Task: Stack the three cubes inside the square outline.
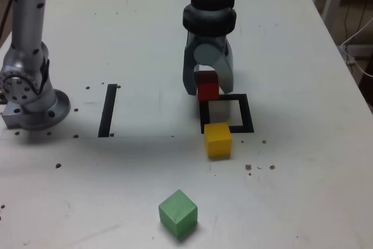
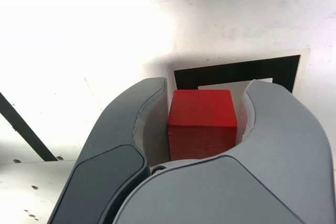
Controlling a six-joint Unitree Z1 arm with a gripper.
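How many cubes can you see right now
3. The red cube is in the gripper by the square outline's far corner, the yellow cube on its near edge, the green cube nearest the camera.

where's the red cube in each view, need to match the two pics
Exterior view: the red cube sits between the gripper's jaws, just behind the far left corner of the square outline, above the yellow cube in the picture.
Wrist view: the red cube fills the centre, clamped between the two grey jaws.
Shared landmark: the square outline, seen in the wrist view just beyond the cube.
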